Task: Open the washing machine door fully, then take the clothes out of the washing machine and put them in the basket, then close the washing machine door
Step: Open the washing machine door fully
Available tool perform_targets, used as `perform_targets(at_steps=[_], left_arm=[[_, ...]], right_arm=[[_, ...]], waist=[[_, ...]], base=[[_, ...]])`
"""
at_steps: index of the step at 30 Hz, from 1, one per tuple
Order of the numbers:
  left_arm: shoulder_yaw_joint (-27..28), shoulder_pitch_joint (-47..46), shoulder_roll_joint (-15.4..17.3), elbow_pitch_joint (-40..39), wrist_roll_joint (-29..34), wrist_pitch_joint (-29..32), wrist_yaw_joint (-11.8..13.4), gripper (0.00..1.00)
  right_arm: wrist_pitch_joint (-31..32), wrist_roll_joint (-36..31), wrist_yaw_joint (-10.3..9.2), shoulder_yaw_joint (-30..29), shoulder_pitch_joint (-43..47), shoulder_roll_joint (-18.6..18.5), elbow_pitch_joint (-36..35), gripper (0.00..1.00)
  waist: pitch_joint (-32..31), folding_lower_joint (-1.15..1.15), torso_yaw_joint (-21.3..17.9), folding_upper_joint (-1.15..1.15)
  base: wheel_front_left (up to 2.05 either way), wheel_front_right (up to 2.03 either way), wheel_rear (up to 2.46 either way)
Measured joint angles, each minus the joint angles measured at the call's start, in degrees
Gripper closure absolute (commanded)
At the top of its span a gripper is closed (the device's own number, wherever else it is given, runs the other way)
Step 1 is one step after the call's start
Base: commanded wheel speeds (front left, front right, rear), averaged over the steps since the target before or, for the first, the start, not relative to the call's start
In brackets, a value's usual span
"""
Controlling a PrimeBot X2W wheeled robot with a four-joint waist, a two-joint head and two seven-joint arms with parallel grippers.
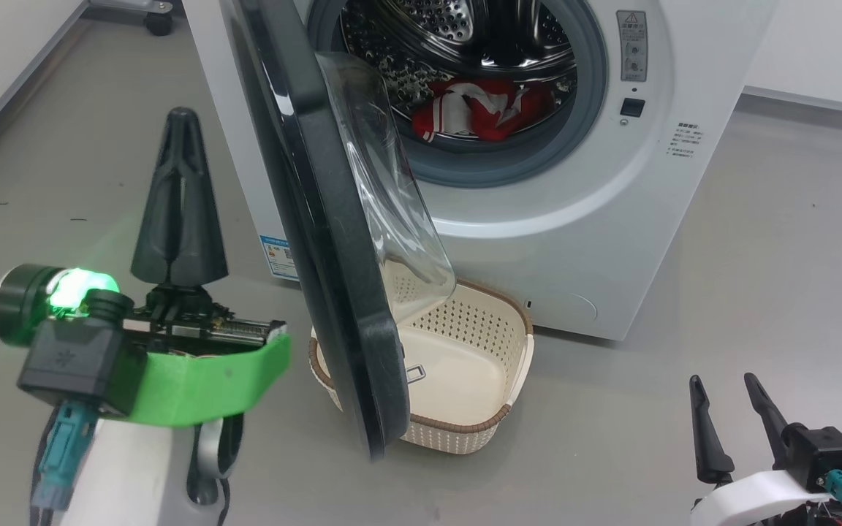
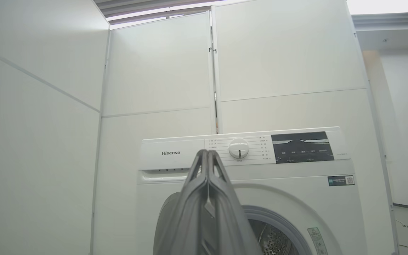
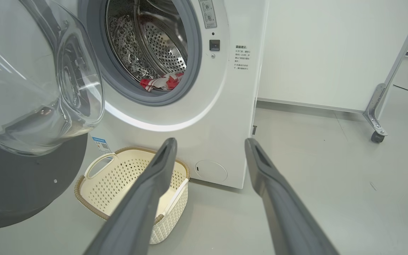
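The washing machine door is hanging roughly half open, its glass bowl sitting over the basket on the floor against the washing machine. The clothes are lying low in the drum. Left gripper is pointing up left of the door, fingers pinched together on nothing. Right gripper is sitting low right, fingers spread, empty.

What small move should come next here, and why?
Probably swing the washing machine door wider: it stands only part open, hanging over the basket, while the clothes lie in the drum. The open right claw is on its inner side, free to push it.
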Motion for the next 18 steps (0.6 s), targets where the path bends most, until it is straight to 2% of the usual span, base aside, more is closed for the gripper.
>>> perform_targets(at_steps=[8,13,18], left_arm=[[-10.54,-0.43,-0.13,-5.13,-1.33,0.0,-4.45,1.0],[-18.07,2.84,-0.13,-2.82,-3.44,2.45,-7.01,1.0],[-22.96,6.97,-0.03,2.08,-4.72,7.35,-7.93,1.0]], right_arm=[[0.01,-0.53,1.07,0.14,0.01,0.74,0.55,0.0],[0.02,-1.07,1.75,0.48,0.0,1.16,1.01,0.0],[0.03,-1.38,2.16,0.51,0.01,1.54,1.37,0.0]], waist=[[-0.1,0.0,-0.53,0.0],[-0.16,0.0,-1.16,0.0],[-0.13,0.0,-2.05,0.0]], base=[[0.0,0.0,0.0],[0.0,0.0,0.0],[0.0,0.0,0.0]])
